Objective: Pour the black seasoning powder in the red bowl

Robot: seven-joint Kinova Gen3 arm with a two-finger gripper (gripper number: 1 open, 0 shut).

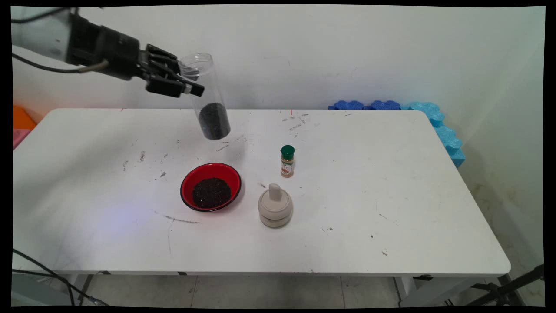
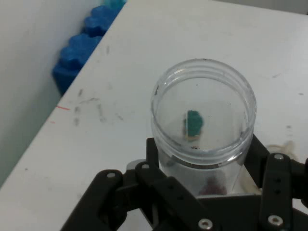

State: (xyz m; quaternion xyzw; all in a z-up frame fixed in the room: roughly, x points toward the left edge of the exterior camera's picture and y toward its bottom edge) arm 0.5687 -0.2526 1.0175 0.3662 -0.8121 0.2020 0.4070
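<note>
Clear plastic is what we see first: a tall open-mouthed jar hangs in the air at the upper left of the main view, pinched near its threaded mouth by the black gripper, whose fingers press against the jar's two sides. It tilts, mouth up and to the left, base down and to the right, and a dark granular fill sits in its lowest part. In the hand view we look straight into the jar's mouth, with the gripper's linkage closing round its wall from the bottom edge.

Below the jar, left of the centre of the frame on the white table, stands a red bowl with a heap of the same dark grains inside. Right of the bowl sits a beige lidded pot with a knob on top. Just above that, a small spice bottle with a green cap stands upright, holding a brownish powder. Blue foam pieces line the table's upper right edge, against the wall.
</note>
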